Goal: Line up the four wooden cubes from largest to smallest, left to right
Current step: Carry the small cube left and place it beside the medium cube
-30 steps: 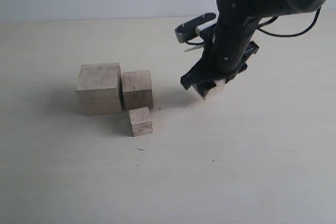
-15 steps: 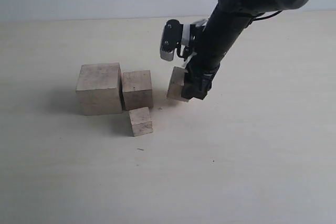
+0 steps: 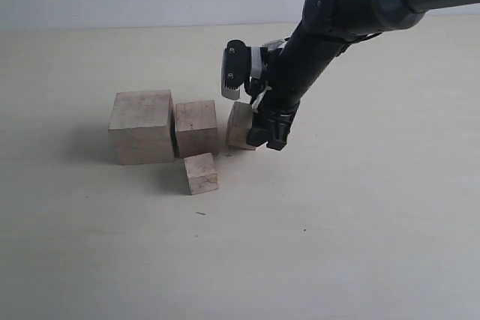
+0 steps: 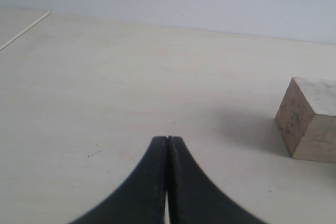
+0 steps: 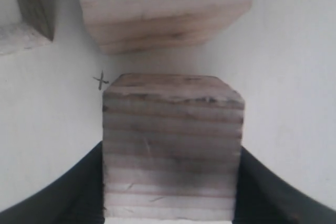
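Four wooden cubes show in the exterior view. The largest cube (image 3: 140,127) and the second cube (image 3: 196,127) stand side by side left of centre. The smallest cube (image 3: 201,173) lies in front of them. My right gripper (image 3: 259,129) is shut on the third cube (image 3: 239,125), holding it slightly tilted, low over the table and just right of the second cube, with a narrow gap between. The right wrist view shows the held cube (image 5: 172,145) between the black fingers (image 5: 84,192), the second cube (image 5: 163,9) just beyond. My left gripper (image 4: 167,140) is shut and empty, the largest cube (image 4: 310,119) off to its side.
The pale tabletop (image 3: 337,245) spreads wide to the right of and in front of the cubes. A small pen cross (image 5: 100,81) marks the surface beside the held cube. A corner of the smallest cube (image 5: 23,14) shows in the right wrist view.
My right gripper has carried the third cube leftward and down, from right of centre to just beside the second cube. The other three cubes have not moved.
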`<action>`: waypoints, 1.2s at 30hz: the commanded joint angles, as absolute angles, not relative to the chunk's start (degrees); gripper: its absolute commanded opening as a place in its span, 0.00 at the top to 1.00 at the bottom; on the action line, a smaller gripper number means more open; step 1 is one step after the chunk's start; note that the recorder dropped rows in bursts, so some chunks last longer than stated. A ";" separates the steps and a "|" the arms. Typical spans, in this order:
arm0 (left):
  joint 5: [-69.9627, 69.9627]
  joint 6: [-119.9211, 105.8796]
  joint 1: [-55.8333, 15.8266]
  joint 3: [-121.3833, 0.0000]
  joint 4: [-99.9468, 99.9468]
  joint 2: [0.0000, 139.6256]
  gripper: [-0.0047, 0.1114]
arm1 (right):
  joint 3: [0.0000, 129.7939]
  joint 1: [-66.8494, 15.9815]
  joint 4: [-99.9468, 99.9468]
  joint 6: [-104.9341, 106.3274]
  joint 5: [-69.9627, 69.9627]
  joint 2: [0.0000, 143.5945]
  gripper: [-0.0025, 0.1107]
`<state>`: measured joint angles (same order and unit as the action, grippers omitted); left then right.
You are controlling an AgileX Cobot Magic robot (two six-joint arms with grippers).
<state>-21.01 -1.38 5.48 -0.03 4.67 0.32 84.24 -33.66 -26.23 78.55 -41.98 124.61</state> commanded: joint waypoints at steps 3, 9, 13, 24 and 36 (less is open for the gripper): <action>-20.33 -1.25 5.09 0.00 4.66 0.00 0.96 | 84.58 -33.96 -29.78 84.85 -42.95 125.02 0.98; -20.33 -1.25 5.09 0.00 4.66 0.00 0.96 | 84.58 -33.96 -32.65 86.44 -43.81 125.02 0.98; -20.33 -1.25 5.09 0.00 4.66 0.00 0.96 | 84.58 -33.96 -33.05 87.38 -44.60 125.02 0.98; -20.33 -1.25 5.09 0.00 4.66 0.00 0.96 | 84.58 -33.96 -33.05 88.93 -43.44 125.02 0.98; -20.33 -1.25 5.09 0.00 4.66 0.00 0.96 | 84.58 -33.96 -32.69 90.01 -42.27 125.02 0.98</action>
